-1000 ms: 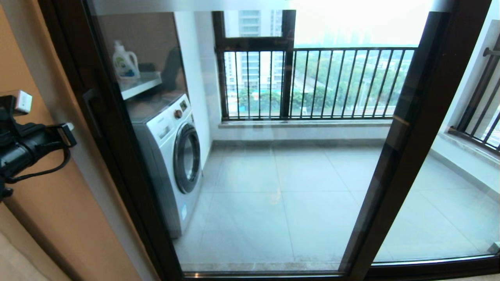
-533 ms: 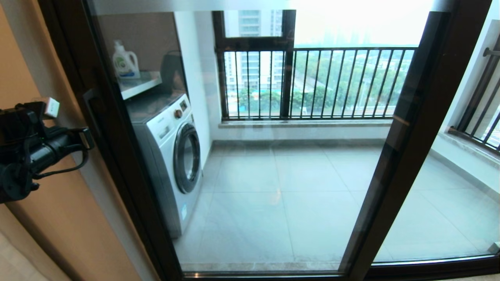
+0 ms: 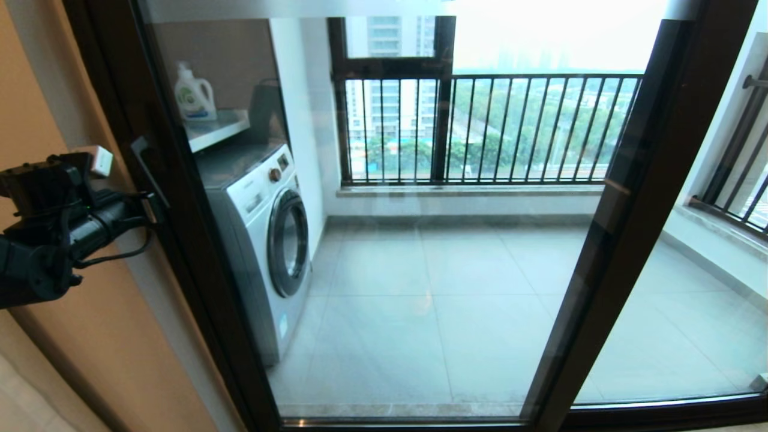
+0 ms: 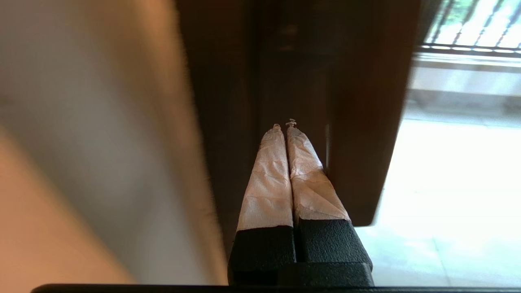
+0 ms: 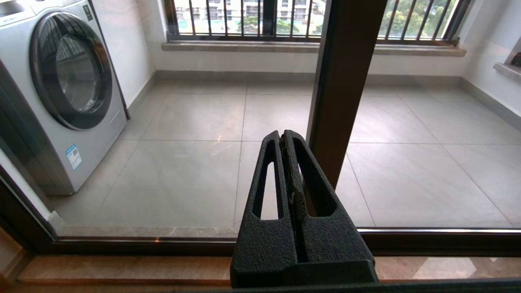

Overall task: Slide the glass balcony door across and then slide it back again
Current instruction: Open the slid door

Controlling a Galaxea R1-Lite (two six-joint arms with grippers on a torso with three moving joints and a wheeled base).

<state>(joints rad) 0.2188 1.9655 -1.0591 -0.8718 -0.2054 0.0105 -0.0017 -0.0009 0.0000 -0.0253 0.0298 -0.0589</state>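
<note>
Here the left tool (image 3: 157, 207) reaches forward at the left side of the head view, its taped fingers (image 4: 268, 179) pressed flat together with nothing between them. In the left wrist view their tips sit close against the dark-brown edge upright (image 4: 293, 73) of the glass balcony door (image 3: 420, 252); whether they actually touch it cannot be told. The bar pull handle (image 3: 149, 171) runs along that upright just above and ahead of the left tool. To the outer side of the tool lies the tan wall (image 3: 36, 102), with a pale strip of door jamb between wall and frame.

The right tool (image 5: 287, 140) hangs low and is out of the head view; its own camera shows its black fingers closed against each other, empty, pointing at the glass above the bottom track (image 5: 142, 244).

Beyond the left tool, behind the pane, a washing machine (image 3: 264, 240) stands on the grey tiled balcony floor (image 3: 432, 300), and a detergent bottle (image 3: 193, 93) sits on a shelf above it. The door's other upright (image 3: 618, 216) crosses the view well to the right. Farthest off is the window with its black barred railing (image 3: 492, 129).
</note>
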